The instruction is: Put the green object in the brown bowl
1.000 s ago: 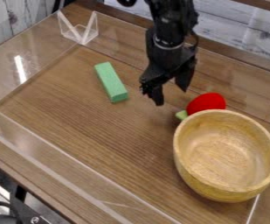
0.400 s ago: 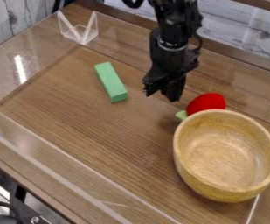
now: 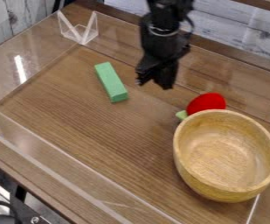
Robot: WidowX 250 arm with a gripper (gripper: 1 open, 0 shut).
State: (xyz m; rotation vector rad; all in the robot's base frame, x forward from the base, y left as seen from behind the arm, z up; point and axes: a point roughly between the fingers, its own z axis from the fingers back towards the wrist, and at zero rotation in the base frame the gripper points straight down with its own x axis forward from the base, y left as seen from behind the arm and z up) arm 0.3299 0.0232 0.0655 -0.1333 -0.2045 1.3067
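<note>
Nothing of the job is done yet, as I judge it; the green block [image 3: 111, 81] lies flat on the wooden table [image 3: 79, 131], apart from me on my side away from the bowl, and the brown bowl [image 3: 227, 156] sits empty at the near right corner, well apart from the block. My gripper [image 3: 155, 79] hangs above the table between the two, nearer the block, pointing steeply down; my jaws are pinched together on nothing at all, with no block between them. The red toy fruit [image 3: 206, 103] with its little green stem rests just beside the bowl's far rim; it is not what I am after. What is left, then, is the whole of it: I would have to part my jaws, come over the block, close across its narrow width, lift it, carry it past the red fruit and let it go inside the bowl. As for writing, I can read none; block, bowl, fruit and the clear walls [image 3: 32, 140] around the table show no label or brand that I can make out.
</note>
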